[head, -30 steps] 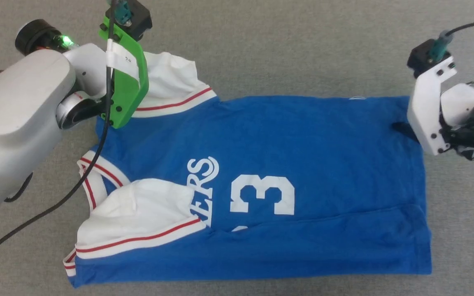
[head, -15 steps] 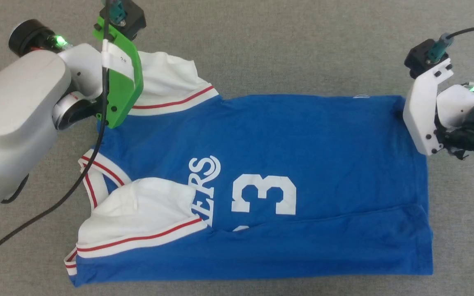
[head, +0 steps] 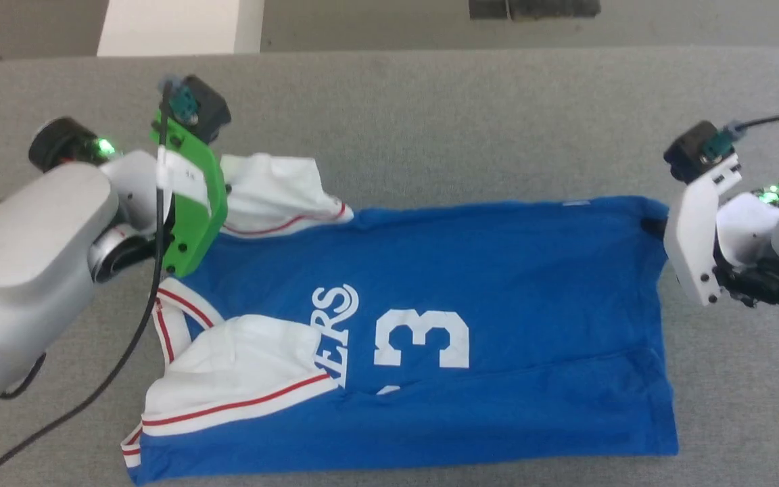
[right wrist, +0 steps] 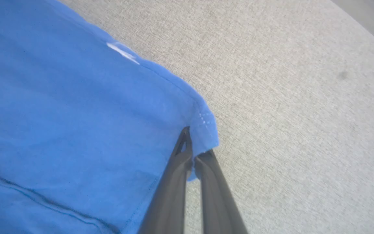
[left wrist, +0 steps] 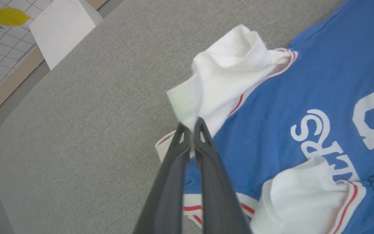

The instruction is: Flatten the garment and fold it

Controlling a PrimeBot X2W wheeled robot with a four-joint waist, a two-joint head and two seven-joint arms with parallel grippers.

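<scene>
Head view, garment (head: 498, 284) on grey surface (head: 430, 115), white board (head: 180, 27), dark block (head: 531, 8) beyond.

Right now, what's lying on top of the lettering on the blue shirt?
A white sleeve with red-striped trim is folded over the shirt, covering the start of the lettering; only ERS shows. The letters beneath it are hidden.

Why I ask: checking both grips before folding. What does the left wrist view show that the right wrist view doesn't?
Left wrist view: the left tool shut on a white sleeve of the garment, with the white lettering and the other sleeve beyond. Right wrist view: the right tool shut on a blue hem corner. Both: the garment lying on the grey tabletop, a tool pinching its cloth.
</scene>
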